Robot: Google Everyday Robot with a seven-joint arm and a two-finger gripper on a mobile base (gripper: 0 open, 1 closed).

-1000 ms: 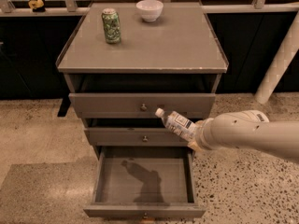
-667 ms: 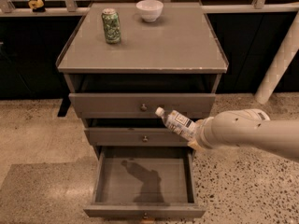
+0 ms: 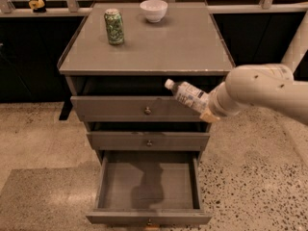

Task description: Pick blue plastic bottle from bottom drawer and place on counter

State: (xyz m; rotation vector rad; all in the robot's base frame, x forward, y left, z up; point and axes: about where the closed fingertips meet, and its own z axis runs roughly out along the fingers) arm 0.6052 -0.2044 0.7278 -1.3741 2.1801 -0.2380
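The blue plastic bottle [image 3: 186,94] hangs in the air in front of the top drawer [image 3: 115,109], below the surface's [image 3: 178,47] front edge. Its long axis is tilted, with the white cap pointing up and to the left and the base down to the right. The pincer [image 3: 208,110] is clenched on the base end, at the tip of the cream arm [image 3: 260,88]. The bottom drawer [image 3: 120,186] stands pulled open. On the grey surface stand a green can [image 3: 114,27] and a white bowl [image 3: 153,10]. The floor [image 3: 250,177] is speckled stone.
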